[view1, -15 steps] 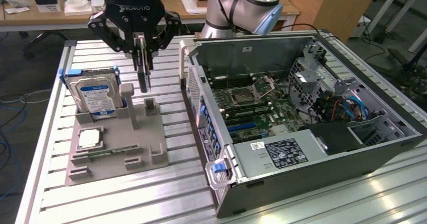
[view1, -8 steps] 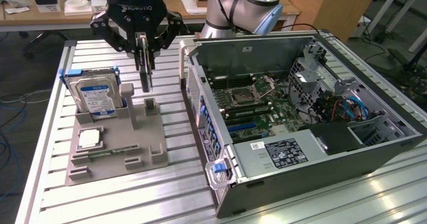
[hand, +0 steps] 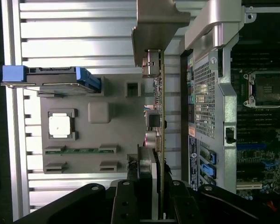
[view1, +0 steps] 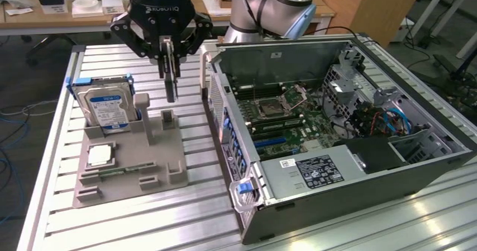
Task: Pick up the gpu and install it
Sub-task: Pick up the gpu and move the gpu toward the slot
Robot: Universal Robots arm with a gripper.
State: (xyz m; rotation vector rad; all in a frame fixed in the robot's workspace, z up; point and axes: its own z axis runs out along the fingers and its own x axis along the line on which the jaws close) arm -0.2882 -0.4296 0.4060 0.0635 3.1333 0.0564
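Tool (view1: 170,52) is clamped on the gpu (view1: 171,82), which hangs on edge above the grey holder (view1: 145,150). Hard drive (view1: 108,108) stands upright in that holder; computer case (view1: 417,178) lies open beside it.

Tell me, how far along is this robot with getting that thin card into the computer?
Done: the gpu is lifted clear of the grey holder tray. In hand: the gripper is shut on its upper end, and the card hangs upright above the tray, beside the open computer case. Left: the install itself. The card is outside the case, not yet on the motherboard.
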